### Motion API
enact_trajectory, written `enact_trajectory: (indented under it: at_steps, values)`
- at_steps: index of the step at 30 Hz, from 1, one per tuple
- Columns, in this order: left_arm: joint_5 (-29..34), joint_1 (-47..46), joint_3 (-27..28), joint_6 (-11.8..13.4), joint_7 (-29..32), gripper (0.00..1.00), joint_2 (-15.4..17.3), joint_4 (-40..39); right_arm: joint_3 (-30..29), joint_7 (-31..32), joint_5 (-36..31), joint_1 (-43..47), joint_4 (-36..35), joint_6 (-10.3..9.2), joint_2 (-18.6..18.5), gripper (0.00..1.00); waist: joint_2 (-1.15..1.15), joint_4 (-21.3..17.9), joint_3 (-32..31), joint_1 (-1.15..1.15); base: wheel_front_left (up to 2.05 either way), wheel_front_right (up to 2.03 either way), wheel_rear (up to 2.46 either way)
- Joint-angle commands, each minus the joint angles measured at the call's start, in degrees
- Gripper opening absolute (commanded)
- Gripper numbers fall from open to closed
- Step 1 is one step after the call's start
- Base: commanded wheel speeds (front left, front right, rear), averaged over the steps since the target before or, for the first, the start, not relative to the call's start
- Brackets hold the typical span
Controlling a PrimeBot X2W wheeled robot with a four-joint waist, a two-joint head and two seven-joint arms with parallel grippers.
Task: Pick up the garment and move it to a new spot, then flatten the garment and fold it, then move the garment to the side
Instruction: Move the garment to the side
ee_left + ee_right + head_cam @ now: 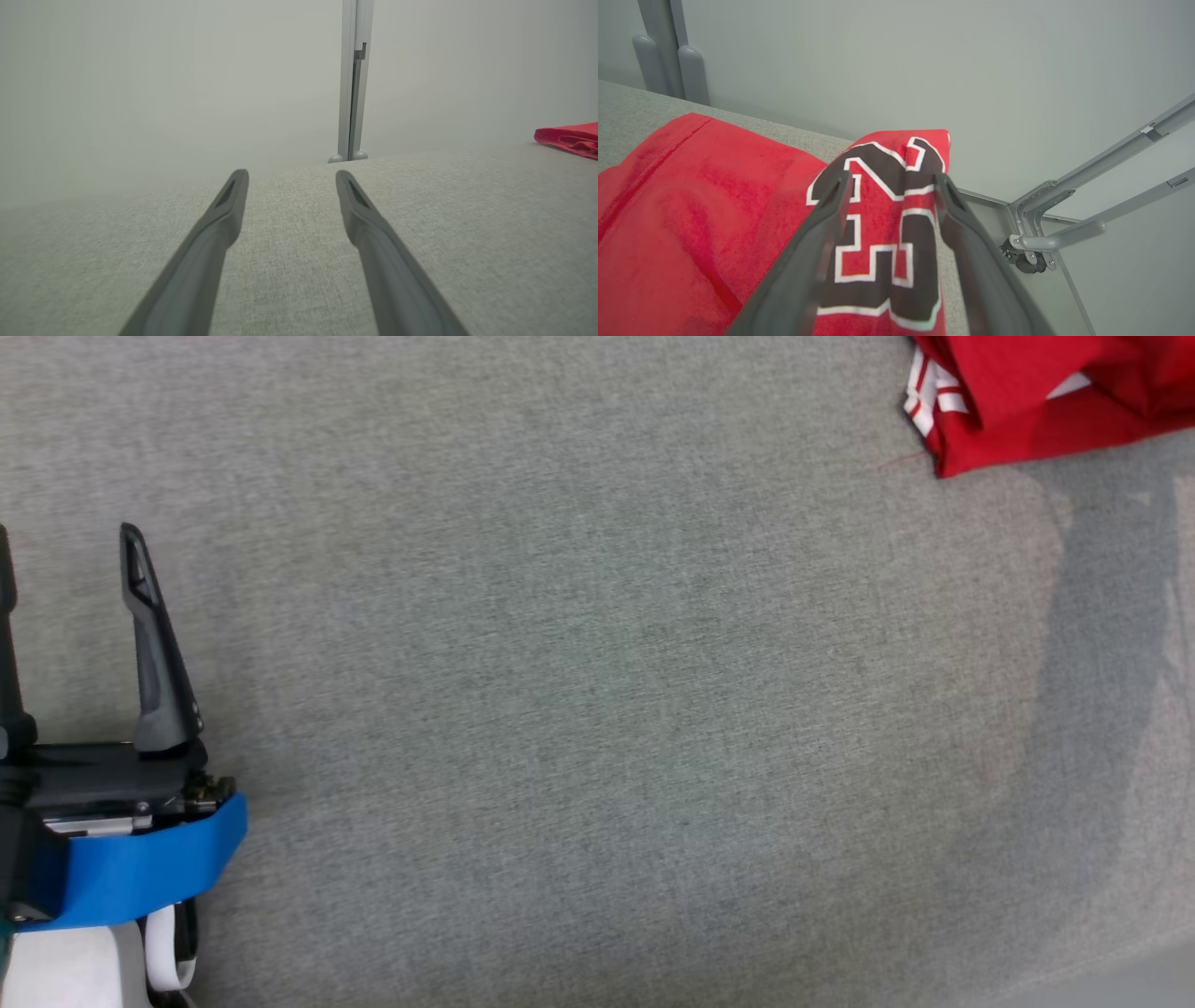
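Item 1, left gripper (67, 616): I read both dark fingers standing well apart with nothing between them. It sits at the lower left of the head view, just above the grey cloth-covered table (597, 709), with a blue band (140, 868) around the wrist behind it. Its own wrist view looks along the spread fingers towards a pale wall and a slim upright grey post (352, 79).

Item 2, right gripper (893, 179): I see its fingers parted, one on each side of a large black numeral edged in white. No cloth is pinched between them. I cannot tell whether the fingers rest on the fabric or hang just over it.

Item 3, garment (691, 210): red, bunched in loose folds, the numeral panel uppermost. It lies on the table under the right gripper, close to the table's edge. In the head view it occupies the upper right corner, well apart from the left gripper.

Item 4, grey metal frame (1064, 224): angled tubes beyond the table's edge, beside the garment.
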Motion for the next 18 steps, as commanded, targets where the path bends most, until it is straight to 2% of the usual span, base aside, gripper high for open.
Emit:
enact_trajectory:
  at_steps: [1,7,12,16,17,18]
  values:
    - [-0.2,-1.1,-0.2,0.3,-0.4,1.00,-0.2,0.3,0.0,-0.8,-0.8,-1.3,0.6,0.01,0.2,1.00,-0.01,0.5,-0.4,0.00,0.00,0.00,0.00]
    - [-1.1,0.4,-0.7,0.7,-0.8,1.00,-1.4,3.7,-1.0,-2.0,-0.9,1.5,0.3,0.01,0.8,1.00,-0.01,2.5,-5.0,0.00,0.00,0.00,0.00]
    - [-2.4,2.3,-0.7,0.9,-0.9,1.00,-2.6,6.6,-4.3,-2.0,-1.8,7.4,-8.4,0.01,2.6,1.00,-0.01,4.4,-10.3,0.00,0.00,0.00,0.00]
    - [-3.5,5.0,0.2,1.4,-0.9,1.00,-3.6,8.0,-6.5,-2.1,-2.3,14.7,-16.3,0.01,5.9,1.00,-0.01,5.9,-14.8,0.00,0.00,0.00,0.00]
    - [-3.5,5.0,0.2,1.4,-0.9,1.00,-3.6,8.0,-6.5,-2.1,-2.3,14.7,-16.3,0.01,5.9,1.00,-0.01,5.9,-14.8,0.00,0.00,0.00,0.00]
    - [-3.9,6.5,0.6,1.5,-0.9,1.00,-4.1,9.0,-7.3,-2.1,-2.8,19.1,-19.9,0.01,7.5,1.00,-0.01,6.7,-17.0,0.00,0.00,0.00,0.00]
